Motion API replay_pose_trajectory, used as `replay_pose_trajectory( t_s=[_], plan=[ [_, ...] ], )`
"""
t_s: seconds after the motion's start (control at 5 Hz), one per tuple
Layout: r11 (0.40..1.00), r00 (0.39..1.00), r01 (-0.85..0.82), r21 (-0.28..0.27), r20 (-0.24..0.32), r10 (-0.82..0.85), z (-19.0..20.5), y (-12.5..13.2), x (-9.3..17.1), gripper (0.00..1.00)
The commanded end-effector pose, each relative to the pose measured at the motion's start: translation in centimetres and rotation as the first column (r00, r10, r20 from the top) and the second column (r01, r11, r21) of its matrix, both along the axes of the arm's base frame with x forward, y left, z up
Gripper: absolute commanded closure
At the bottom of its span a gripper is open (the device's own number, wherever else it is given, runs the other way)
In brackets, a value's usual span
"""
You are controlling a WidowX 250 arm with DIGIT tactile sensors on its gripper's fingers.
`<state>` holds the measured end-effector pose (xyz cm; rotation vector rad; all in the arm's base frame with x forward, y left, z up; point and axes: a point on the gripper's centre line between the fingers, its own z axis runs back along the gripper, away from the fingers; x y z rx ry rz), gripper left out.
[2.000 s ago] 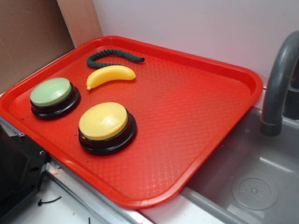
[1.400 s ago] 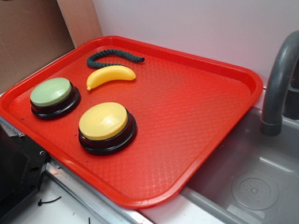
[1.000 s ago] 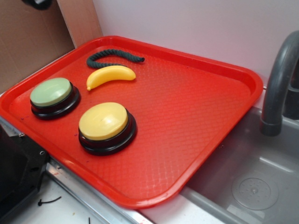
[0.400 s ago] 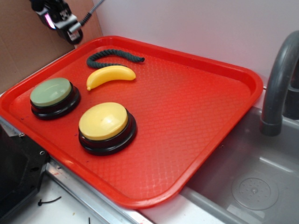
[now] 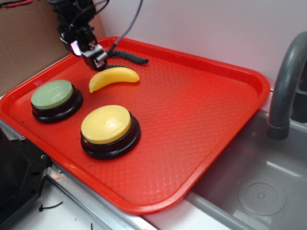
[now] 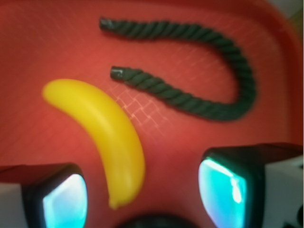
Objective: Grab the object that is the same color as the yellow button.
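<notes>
The object, a small yellow toy banana (image 5: 113, 78) (image 6: 102, 130), lies on the red tray (image 5: 201, 110) behind the yellow button (image 5: 106, 124). My gripper (image 5: 89, 51) (image 6: 142, 194) hovers over the tray's back left part, just behind the banana's left end. It is open. In the wrist view the banana's lower tip lies between the two lit fingertips (image 6: 64, 204) without touching them.
A dark green twisted rope (image 5: 122, 57) (image 6: 199, 80) lies curled just behind the banana. A green-topped button (image 5: 53, 95) sits at the tray's left. Cardboard (image 5: 29, 43) stands behind the left side. A grey faucet (image 5: 288, 86) and sink (image 5: 254, 182) are at the right.
The arm has come into view from the top left and moved down and right, from beyond the tray's back left corner to just behind the banana. Nothing on the tray has moved.
</notes>
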<state>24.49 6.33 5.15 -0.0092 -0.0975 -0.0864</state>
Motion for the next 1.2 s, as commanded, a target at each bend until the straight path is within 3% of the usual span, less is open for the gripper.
replay_pose_trajectory(
  t_s=[0.0,0.2,0.4,0.6,1.0],
  plan=[
    [0.998,0.999,0.044,0.054,-0.018,-0.043,-2.0,-0.8,1.9,0.00],
    [0.997,0.999,0.031,0.069,-0.015,-0.030,-2.6,-0.8,1.9,0.31],
    [0.998,0.997,-0.007,0.069,-0.079,0.013,-1.0,-0.4,1.6,1.00],
    [0.994,0.997,-0.017,0.105,-0.068,0.024,1.5,-0.9,1.5,1.00],
    [0.991,0.989,-0.136,0.010,-0.061,0.136,9.2,-3.5,0.5,1.00]
  ],
)
